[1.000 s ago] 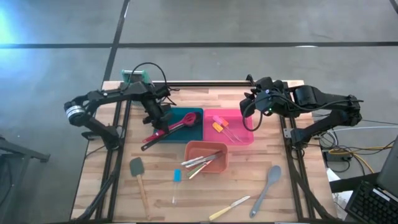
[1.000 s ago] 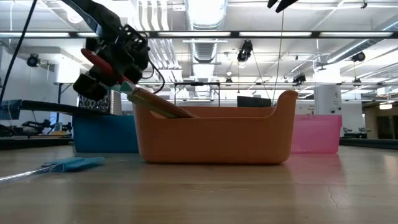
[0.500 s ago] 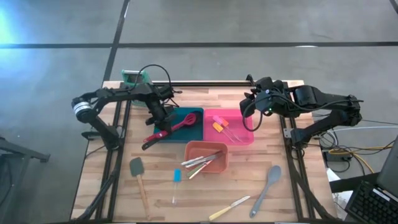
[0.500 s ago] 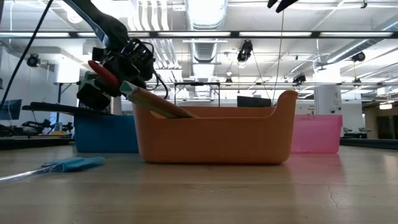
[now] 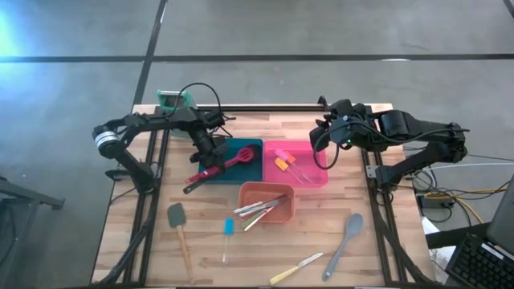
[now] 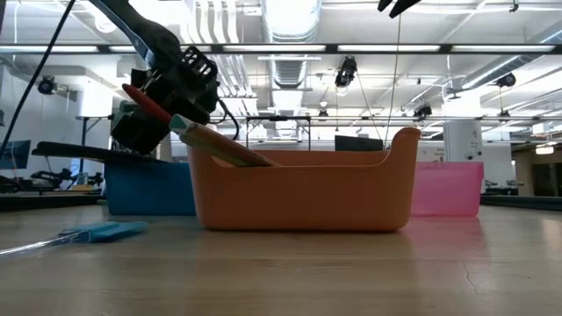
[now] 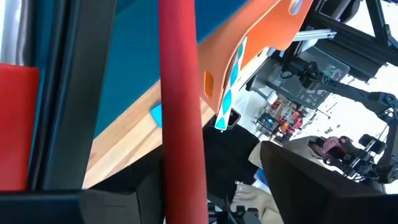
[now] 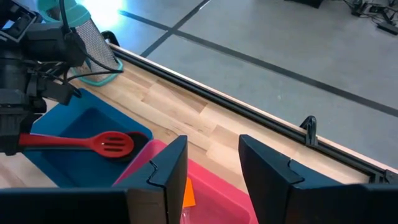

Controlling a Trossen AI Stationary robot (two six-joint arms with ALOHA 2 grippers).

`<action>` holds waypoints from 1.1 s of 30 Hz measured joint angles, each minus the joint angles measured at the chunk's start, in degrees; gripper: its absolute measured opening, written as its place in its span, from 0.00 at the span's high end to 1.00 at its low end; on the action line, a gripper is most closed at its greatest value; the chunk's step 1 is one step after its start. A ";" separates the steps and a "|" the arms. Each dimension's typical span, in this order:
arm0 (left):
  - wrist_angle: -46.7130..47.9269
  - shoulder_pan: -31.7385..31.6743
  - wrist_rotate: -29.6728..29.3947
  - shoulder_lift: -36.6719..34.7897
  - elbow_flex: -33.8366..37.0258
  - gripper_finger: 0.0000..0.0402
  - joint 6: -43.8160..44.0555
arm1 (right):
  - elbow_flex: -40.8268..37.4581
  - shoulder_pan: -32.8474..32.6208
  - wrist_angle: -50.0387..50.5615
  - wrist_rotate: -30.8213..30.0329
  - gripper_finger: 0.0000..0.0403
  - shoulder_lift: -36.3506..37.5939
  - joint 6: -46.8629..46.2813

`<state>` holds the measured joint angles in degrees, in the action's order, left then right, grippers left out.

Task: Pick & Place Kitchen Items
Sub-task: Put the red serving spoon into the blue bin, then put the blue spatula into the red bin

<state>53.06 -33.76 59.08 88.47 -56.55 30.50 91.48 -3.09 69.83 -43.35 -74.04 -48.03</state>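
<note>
Left hand [image 5: 210, 158] over the blue rectangular tray [image 5: 250, 170], fingers parted around the red slotted spoon's [image 5: 227, 164] handle; can't tell if it still grips. Spoon head lies in the tray, handle sticking out over the rim. Right hand [image 5: 328, 143] empty, fingers apart, above the pink tray [image 5: 315, 178].

Your two matte-black jointed arms: left arm [image 5: 152, 122] carries a silver collar and looped black cable; right arm [image 5: 401, 128] shows a green light.

Left pincer [image 5: 206, 163] now wider, lower.
</note>
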 joint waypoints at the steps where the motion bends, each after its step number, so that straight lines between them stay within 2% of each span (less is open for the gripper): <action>1: -0.02 0.00 0.01 0.00 0.00 0.40 -0.02 | 0.00 0.00 -0.01 0.00 0.65 0.00 0.00; 7: -0.30 -0.21 -1.56 -0.04 0.00 0.39 -0.65 | 0.00 0.00 -0.01 0.02 0.64 0.02 -0.73; 18: -0.41 -0.28 -19.48 -0.44 -2.02 0.38 -3.93 | 0.00 0.00 -0.01 0.04 0.67 0.02 -1.07; 25: 0.03 -0.25 -28.02 -0.50 -3.93 0.38 -6.00 | 0.00 0.00 -0.01 0.07 0.65 0.02 -1.07; 30: 5.72 -0.16 -38.23 -0.55 -7.67 0.38 -9.57 | 0.00 0.00 0.20 0.08 0.65 0.02 -0.99; 33: 9.78 0.26 -41.36 -1.02 -12.13 0.38 -10.78 | 0.00 0.00 0.33 0.07 0.66 0.02 -0.87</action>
<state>62.84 -33.50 17.72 87.45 -68.69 19.72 91.48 -3.09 70.16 -43.29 -74.02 -48.90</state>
